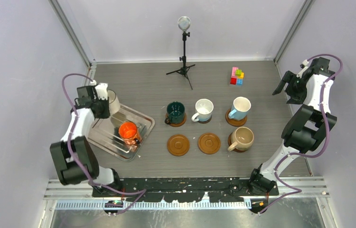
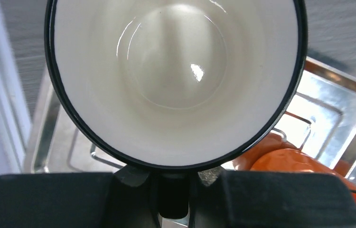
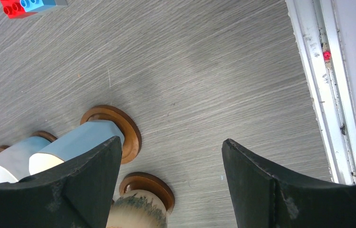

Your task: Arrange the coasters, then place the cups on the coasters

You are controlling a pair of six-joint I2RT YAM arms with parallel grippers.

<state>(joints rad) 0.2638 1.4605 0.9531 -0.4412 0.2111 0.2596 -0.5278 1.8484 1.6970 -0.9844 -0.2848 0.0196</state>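
Note:
My left gripper is shut on the handle of the white cup with the dark rim, at the far left corner of the silver tray. Its jaws pinch the handle just under the rim. The orange cup stands in the tray. The dark green cup, white cup, light blue cup and beige cup each sit on a coaster. Two coasters are bare. My right gripper hangs open at the far right, holding nothing.
A small tripod stands at the back centre. A stack of coloured blocks lies at the back right. Metal rails and grey walls bound the table on both sides. In the right wrist view the light blue cup and beige cup sit below my fingers.

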